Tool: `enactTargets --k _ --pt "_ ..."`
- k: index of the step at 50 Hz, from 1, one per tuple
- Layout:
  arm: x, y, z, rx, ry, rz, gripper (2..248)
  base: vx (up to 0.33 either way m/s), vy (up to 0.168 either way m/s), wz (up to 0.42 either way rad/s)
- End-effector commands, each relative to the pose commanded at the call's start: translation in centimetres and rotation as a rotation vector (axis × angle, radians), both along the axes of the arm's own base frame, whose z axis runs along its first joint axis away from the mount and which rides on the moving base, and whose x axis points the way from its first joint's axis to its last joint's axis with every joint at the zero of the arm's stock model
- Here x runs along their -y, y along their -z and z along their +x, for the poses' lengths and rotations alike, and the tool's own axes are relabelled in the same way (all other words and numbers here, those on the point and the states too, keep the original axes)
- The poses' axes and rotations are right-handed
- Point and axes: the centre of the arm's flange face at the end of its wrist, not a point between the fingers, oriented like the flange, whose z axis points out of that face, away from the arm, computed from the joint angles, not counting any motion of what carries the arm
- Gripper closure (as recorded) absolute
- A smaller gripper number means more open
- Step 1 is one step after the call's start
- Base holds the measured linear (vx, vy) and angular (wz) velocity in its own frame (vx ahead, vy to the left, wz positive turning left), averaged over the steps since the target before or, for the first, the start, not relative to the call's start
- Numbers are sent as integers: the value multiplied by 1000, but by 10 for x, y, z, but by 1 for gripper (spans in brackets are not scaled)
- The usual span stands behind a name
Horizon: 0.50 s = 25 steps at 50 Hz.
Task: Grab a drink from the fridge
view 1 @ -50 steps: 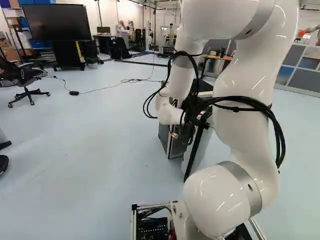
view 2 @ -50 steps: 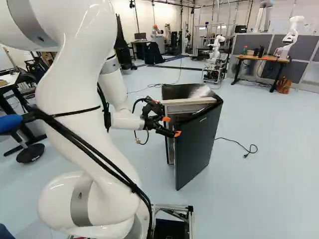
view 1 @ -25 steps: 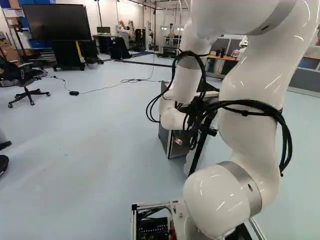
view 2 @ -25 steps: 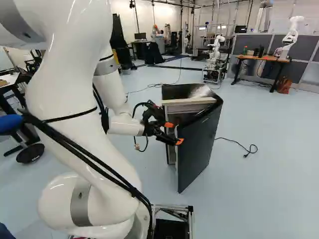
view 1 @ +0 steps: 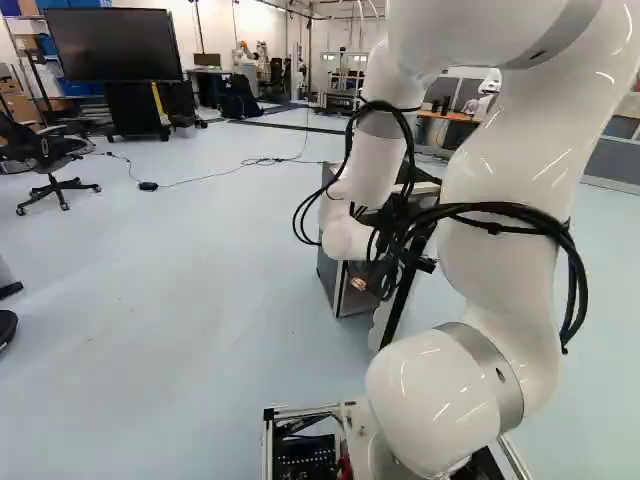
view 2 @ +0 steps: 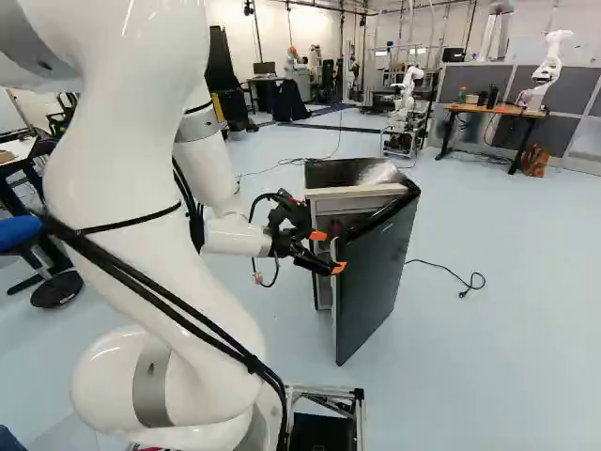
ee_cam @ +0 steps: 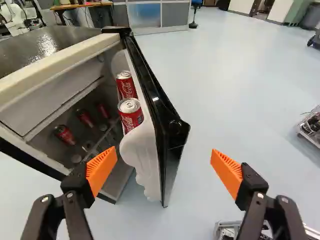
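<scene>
The gripper stands spread, 2 red cans sit inside the open door, right base view, centre-right, and a misaligned finger could knock it, spilling them.

The black fridge stands upright ahead of the parted jaws, its open door between them, two red cans upright inside that door, three more cans deeper beyond one jaw.
</scene>
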Motion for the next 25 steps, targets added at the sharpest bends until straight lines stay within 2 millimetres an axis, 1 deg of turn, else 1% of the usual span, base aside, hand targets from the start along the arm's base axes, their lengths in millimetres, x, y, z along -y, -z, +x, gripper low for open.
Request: enactTargets --k 14,25 --pt "0 -17 -3 47 -3 9 3 0 0 0" --pt "1 -20 3 59 5 11 3 0 0 0"
